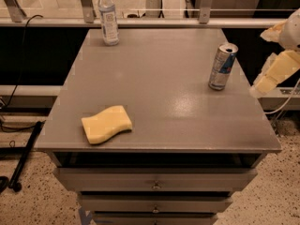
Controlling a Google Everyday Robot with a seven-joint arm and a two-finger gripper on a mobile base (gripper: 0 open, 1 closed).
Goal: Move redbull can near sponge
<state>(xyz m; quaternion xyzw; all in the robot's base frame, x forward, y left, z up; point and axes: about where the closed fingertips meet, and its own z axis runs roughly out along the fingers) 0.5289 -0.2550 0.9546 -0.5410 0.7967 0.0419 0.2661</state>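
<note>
**Q:** Where's the target sitting for you?

**A:** The slim silver-and-blue metal redbull can [222, 67] is standing upright on the grey square tabletop [159, 69], at about 2 o'clock, near the right edge. The flat pale yellow wavy-edged foam sponge [107, 124] is lying at about 8 o'clock, well apart from it. A clear plastic bottle with a white cap [108, 16] is standing at 11 o'clock, off your path.

**Q:** And the gripper?

**A:** The cream-coloured gripper [274, 74] is hanging off the table's right side, at 3 o'clock from the can, near it but not touching. Nothing is showing in it. It is wide open.

**Q:** How is the can going to handle?

**A:** I'm guessing light. The top looks opened, though I'm not sure, so it may be near empty and tippy. The wall is thin, so you're risking a dent with a hard squeeze and a slip on smooth metal with a weak one. You're wanting to take it across mid-body, below the rim, keeping it upright.

**Q:** What are you watching for?

**A:** Bumping it sideways on approach. It's tall and narrow and standing near the edge, so a knock could be sending it rolling off.
</note>
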